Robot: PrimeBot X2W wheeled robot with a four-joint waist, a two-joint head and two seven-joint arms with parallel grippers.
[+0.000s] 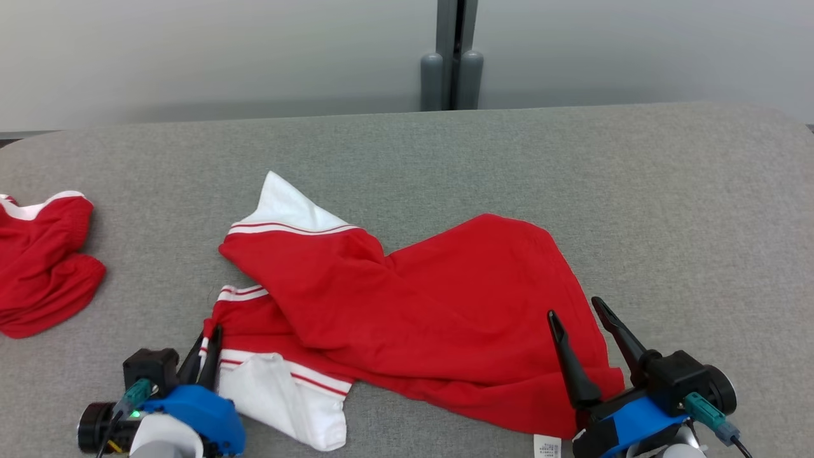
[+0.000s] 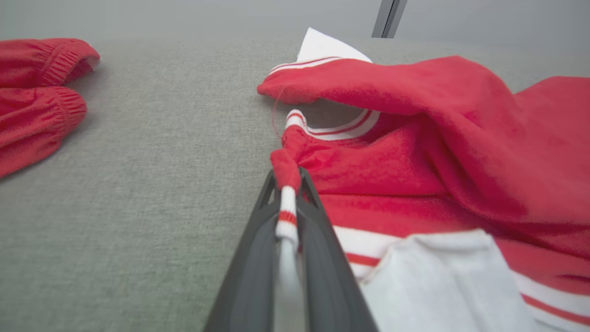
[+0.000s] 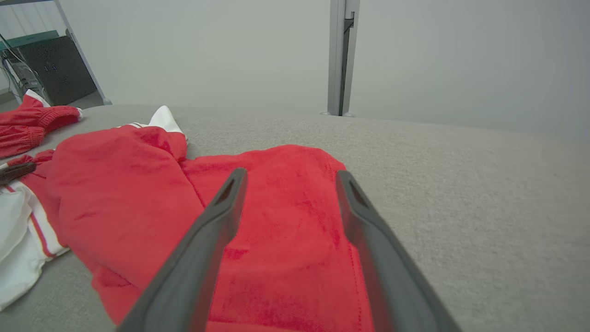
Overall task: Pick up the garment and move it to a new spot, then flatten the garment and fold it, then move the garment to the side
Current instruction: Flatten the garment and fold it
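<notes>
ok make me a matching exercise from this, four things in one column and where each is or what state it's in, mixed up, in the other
Things
1. left gripper
2. right gripper
3. red and white garment
4. other red garment

Place or state
a. open, fingers spread over plain red cloth
b. bunched up at the far left of the table
c. shut, pinching a striped edge of cloth
d. lying crumpled across the middle of the table

Right pairs: 1-c, 2-a, 3-d, 4-b
</notes>
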